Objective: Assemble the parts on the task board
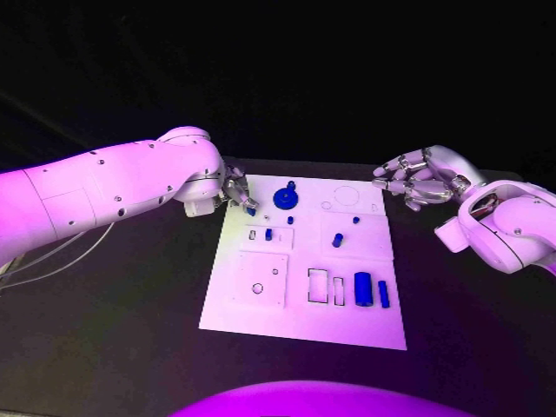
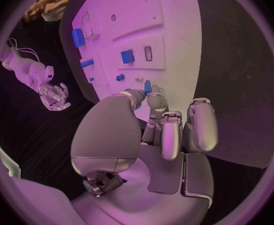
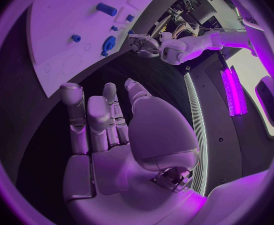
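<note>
The white task board (image 1: 306, 295) lies in the middle of the black bench (image 1: 102, 330), its long side running away from the robot. Several blue parts sit on it. A round blue disc with a small knob (image 1: 286, 198) stands near the far edge. A small blue peg (image 1: 337, 240) sits about mid-board, with a tiny blue piece (image 1: 354, 219) just beyond it. A small blue block (image 1: 268, 234) rests in a recess on the left half. Toward the near right corner a blue cylinder (image 1: 363, 289) lies beside a slimmer blue bar (image 1: 383, 294), next to two outlined rectangular slots (image 1: 318, 286).

The left hand (image 1: 237, 193) reaches over the far left corner of the board, just beside the disc. In the left wrist view its fingers (image 2: 170, 135) are curled close together with their tips down at the board's edge, and a small blue piece (image 2: 147, 87) shows right at the fingertips; I cannot tell whether it is pinched or merely touched.

The right hand (image 1: 419, 177) hovers off the board's far right corner, above the bare bench and apart from every part. In the right wrist view its fingers (image 3: 90, 120) stand extended and slightly spread, with nothing between them and the thumb.
</note>
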